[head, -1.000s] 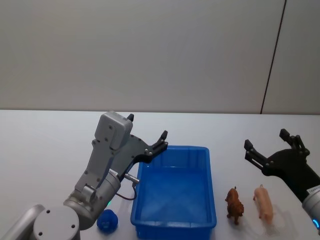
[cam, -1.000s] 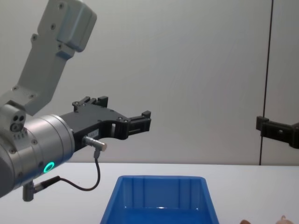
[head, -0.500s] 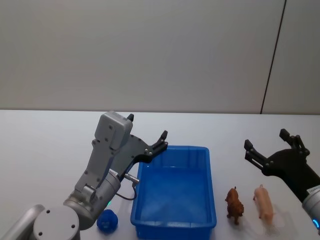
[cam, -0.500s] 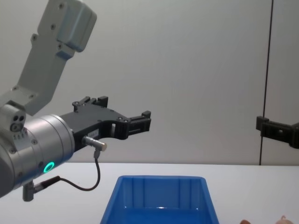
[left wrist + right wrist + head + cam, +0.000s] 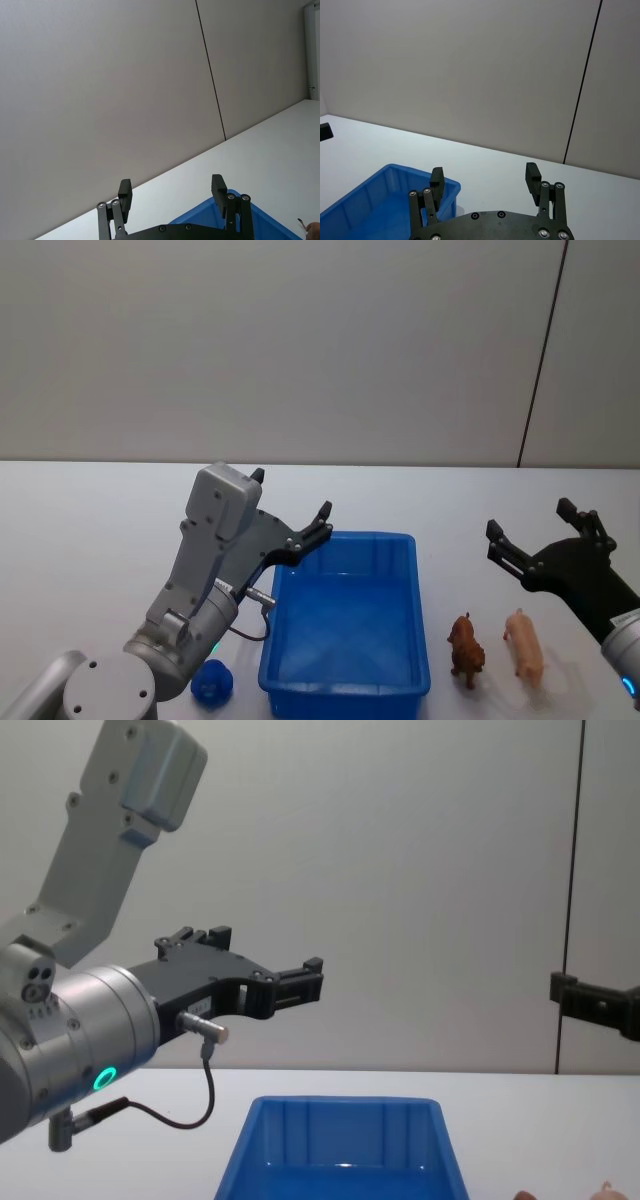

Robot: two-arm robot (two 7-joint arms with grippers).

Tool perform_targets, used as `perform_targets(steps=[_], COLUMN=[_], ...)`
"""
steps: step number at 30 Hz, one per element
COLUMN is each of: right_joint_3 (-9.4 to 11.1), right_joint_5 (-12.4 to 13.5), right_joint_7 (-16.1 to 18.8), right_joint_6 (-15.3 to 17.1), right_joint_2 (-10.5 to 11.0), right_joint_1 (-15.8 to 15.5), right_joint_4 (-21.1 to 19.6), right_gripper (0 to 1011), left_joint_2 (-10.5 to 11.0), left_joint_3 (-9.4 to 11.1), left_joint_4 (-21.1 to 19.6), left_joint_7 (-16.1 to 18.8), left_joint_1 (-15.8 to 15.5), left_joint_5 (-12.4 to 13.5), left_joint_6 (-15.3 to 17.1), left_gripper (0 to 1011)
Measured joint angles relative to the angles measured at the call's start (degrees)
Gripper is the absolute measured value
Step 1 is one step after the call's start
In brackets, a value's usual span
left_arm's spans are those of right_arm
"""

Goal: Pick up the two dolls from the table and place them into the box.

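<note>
The blue box [image 5: 345, 538] stands on the white table [image 5: 90, 530] in front of me. To its right stand the two dolls, a brown animal [image 5: 466, 648] and a pink pig [image 5: 525, 645]. In the chest view just their tips, the brown one [image 5: 524, 1195] and the pink one [image 5: 606, 1188], peek up at the bottom edge. My left gripper [image 5: 290, 495] hangs open over the box's far left corner, holding nothing. Beyond the dolls, raised off the table, my right gripper [image 5: 531, 519] is open and empty. The right wrist view has the box [image 5: 380, 195] to the left of the open right gripper [image 5: 485, 176].
A small blue round thing [image 5: 213, 680] lies on the table left of the box, beside my left arm's base. A cable [image 5: 190, 1115] loops under the left wrist. A grey wall [image 5: 300, 340] rises behind the table.
</note>
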Motion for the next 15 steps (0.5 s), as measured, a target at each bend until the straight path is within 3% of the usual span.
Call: perform_targets(steps=[15], right_joint_3=[0.00], right_joint_5=[-2.54], right_joint_7=[-4.42], right_joint_6=[5.58], right_joint_2=[-0.30], right_joint_1=[-0.77], right_joint_4=[0.47], right_gripper=[1001], left_joint_2=[0.00], left_joint_3=[0.00], left_joint_4=[0.00], left_joint_7=[0.00], left_joint_1=[0.00], left_joint_5=[0.00], left_joint_6=[0.00], left_gripper=[1001])
